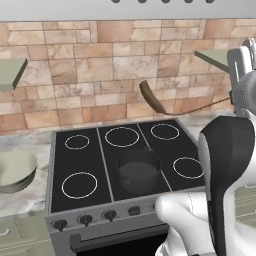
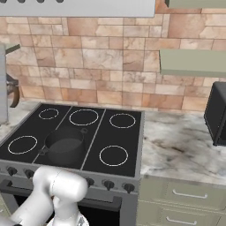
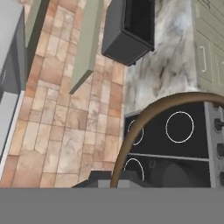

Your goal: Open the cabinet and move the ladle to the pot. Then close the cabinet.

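The brown ladle (image 1: 148, 95) hangs in the air above the back of the stove, scoop to the left, with its thin curved handle running right into my gripper (image 1: 231, 98), which is shut on it. In the hand view the ladle handle (image 3: 144, 113) arcs up from between my fingers over the burners. The dark grey pot (image 1: 138, 167) stands on the stove's middle front, below and in front of the scoop; it also shows as the pot (image 2: 65, 145). A sage-green shelf juts out from the wall at the upper right.
The black cooktop (image 1: 80, 165) has several ringed burners and knobs along its front. A pale bowl (image 1: 15, 170) sits on the counter to the left. A black appliance (image 2: 217, 114) stands on the marble counter (image 2: 176, 150) at right. Another green panel (image 1: 10, 72) juts out at left.
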{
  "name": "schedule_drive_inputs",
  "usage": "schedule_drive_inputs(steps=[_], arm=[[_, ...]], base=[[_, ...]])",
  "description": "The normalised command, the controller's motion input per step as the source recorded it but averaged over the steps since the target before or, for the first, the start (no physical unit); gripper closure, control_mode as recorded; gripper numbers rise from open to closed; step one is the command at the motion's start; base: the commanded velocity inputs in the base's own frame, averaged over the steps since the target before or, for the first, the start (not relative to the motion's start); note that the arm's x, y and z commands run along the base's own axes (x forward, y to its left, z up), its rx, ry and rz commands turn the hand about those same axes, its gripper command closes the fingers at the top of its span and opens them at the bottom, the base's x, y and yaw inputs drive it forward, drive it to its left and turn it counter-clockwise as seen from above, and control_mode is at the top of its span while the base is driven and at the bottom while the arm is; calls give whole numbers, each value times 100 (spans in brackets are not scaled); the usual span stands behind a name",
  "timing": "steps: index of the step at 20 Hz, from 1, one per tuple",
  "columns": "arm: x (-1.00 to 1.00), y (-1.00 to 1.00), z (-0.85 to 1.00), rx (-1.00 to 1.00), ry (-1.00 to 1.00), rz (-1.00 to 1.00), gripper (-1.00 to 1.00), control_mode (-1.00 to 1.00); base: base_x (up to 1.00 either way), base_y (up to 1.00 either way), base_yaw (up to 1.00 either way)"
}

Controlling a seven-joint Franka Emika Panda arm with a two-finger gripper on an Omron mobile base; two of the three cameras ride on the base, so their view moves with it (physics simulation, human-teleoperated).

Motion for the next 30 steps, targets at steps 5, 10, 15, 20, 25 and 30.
schedule_drive_inputs(steps=[5, 10, 15, 20, 25, 30], arm=[[0, -8, -38, 2, 1, 0, 100, -100], [0, -5, -55, 5, 0, 2, 100, -100], [23, -10, -52, 1, 0, 1, 100, -100], [53, -15, -29, 1, 1, 0, 100, -100], [54, -6, -18, 0, 0, 4, 100, -100], [34, -9, -34, 0, 7, 1, 100, -100]], base=[[0, 0, 0], [0, 0, 0], [0, 0, 0], [0, 0, 0], [0, 0, 0], [0, 0, 0]])
